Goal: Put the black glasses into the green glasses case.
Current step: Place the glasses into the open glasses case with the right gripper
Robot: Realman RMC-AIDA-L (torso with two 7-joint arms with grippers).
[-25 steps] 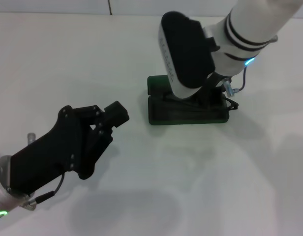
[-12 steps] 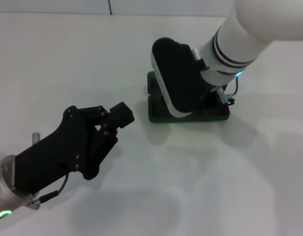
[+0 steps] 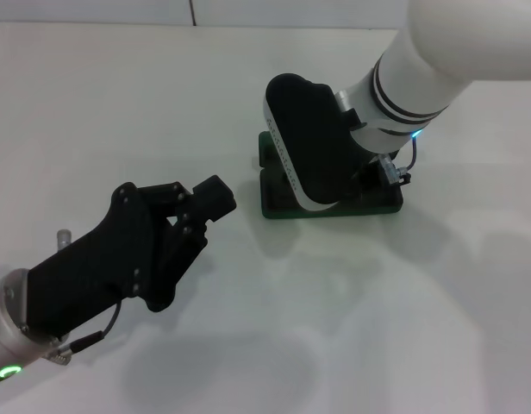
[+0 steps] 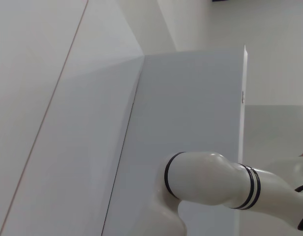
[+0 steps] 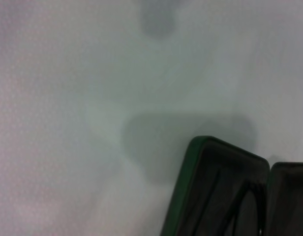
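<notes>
The green glasses case (image 3: 287, 209) lies open on the white table, right of centre in the head view. My right gripper (image 3: 310, 148) hangs low over it and covers most of it; its fingers are hidden under its black body. In the right wrist view the case's green rim (image 5: 183, 196) and dark lining show. Thin black lines of the black glasses (image 5: 238, 202) lie inside one half. My left gripper (image 3: 215, 197) hovers to the left of the case, apart from it, fingers together and empty.
The white table (image 3: 119, 95) stretches around the case, with its far edge along the top of the head view. The left wrist view shows only a grey wall and part of my right arm (image 4: 210, 179).
My right gripper has come down and leftwards over the case and now covers more of it. My left gripper has shifted slightly towards the case.
</notes>
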